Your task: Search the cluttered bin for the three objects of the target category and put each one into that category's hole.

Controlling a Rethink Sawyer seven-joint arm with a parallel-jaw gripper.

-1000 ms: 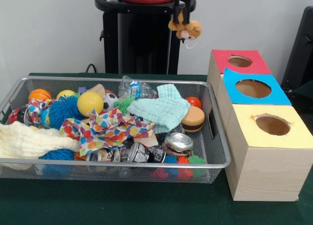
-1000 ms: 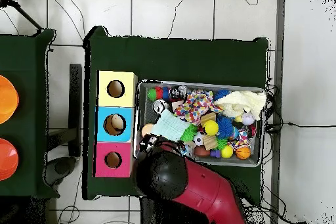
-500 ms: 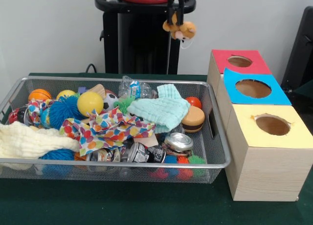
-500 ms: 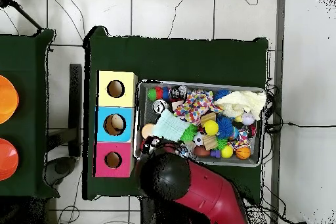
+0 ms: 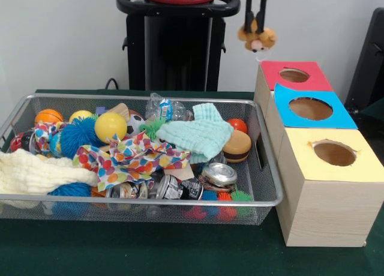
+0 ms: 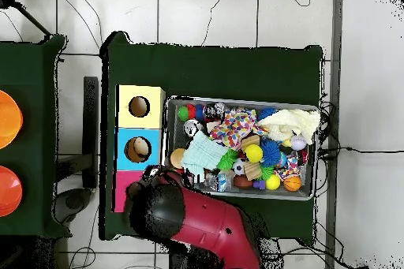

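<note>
- My fingers (image 5: 258, 25) hang high above the counter, pinching a small brown plush toy (image 5: 257, 38) that dangles just below their tips.
- I hold it up this high, I judge, so it clears the bin wall and the box edges while it travels.
- The toy hangs just short of the red-topped box (image 5: 294, 75), above its near left corner and not yet over the hole (image 5: 294, 75).
- In the overhead view my arm (image 6: 197, 222) covers part of the red box, so the toy cannot be seen from there.
- Beside the red box stand the blue-topped box (image 5: 310, 106) and the yellow-topped box (image 5: 333, 151), in one touching row; each has a round hole facing up, so things drop straight in.
- The blue box already shows something pale inside its hole from above.
- The wire bin (image 5: 261, 149) sits just beside the boxes, packed with balls, a mint cloth (image 5: 198, 135), a spotted cloth (image 5: 135, 161), cans and a toy burger (image 5: 237, 146).
- The next move calls for centring the toy over a hole before I let go, or it may catch the rim.
</note>
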